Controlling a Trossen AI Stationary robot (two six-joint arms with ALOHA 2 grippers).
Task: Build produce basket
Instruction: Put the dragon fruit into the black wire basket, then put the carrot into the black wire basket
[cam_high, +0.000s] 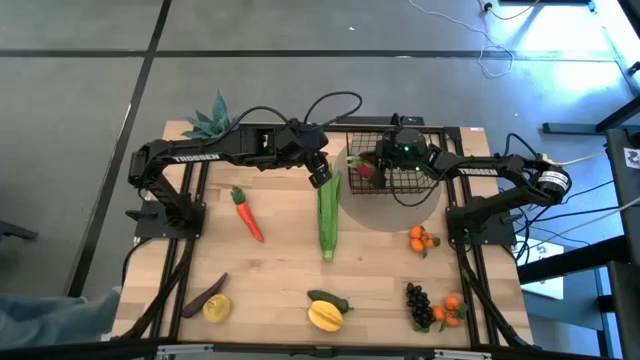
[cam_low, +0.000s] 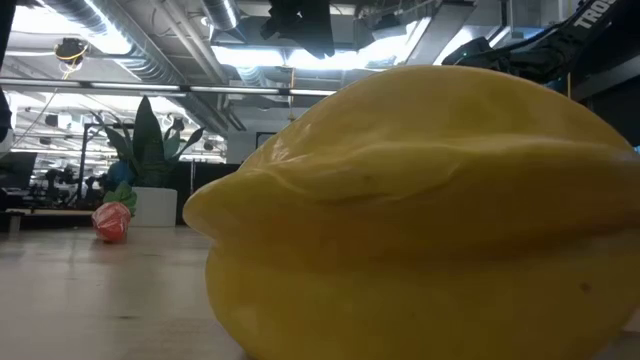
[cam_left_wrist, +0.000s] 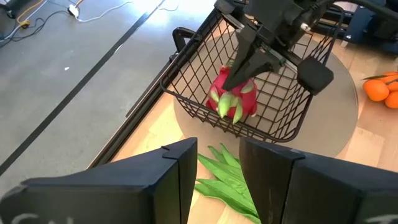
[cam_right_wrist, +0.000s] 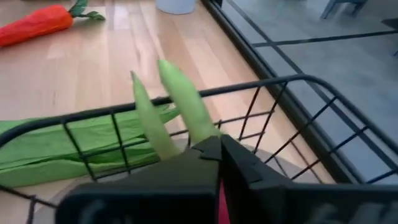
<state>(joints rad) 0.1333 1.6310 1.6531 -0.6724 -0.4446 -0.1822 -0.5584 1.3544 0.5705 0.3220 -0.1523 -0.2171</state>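
Observation:
The black wire basket (cam_high: 395, 165) stands on a grey round mat at the table's far middle. My right gripper (cam_high: 366, 168) reaches into it and is shut on the pink dragon fruit (cam_left_wrist: 235, 99), which has green leaf tips. My left gripper (cam_high: 320, 177) hovers open just left of the basket. Its fingers (cam_left_wrist: 155, 186) are high above the far leafy end of the long green corn (cam_high: 329, 212), which lies flat on the wood. In the low view a large yellow fruit (cam_low: 420, 220) fills the picture. My right gripper pinches the dragon fruit between its two fingers (cam_left_wrist: 244, 62) at its upper part (cam_left_wrist: 239, 84), coming slanting down from above. Green leaf tips (cam_right_wrist: 180, 99) stick out past the fingertips. The dragon fruit hangs low inside the basket by its left wall; whether it rests on the floor I cannot tell.
A carrot (cam_high: 247, 212) lies left of the corn and a potted plant (cam_high: 208, 122) stands at the far left corner. Near the front edge lie an eggplant (cam_high: 205, 295), a lemon (cam_high: 217, 308), a starfruit (cam_high: 325, 316), a pepper (cam_high: 330, 300), grapes (cam_high: 420, 305) and oranges (cam_high: 423, 238).

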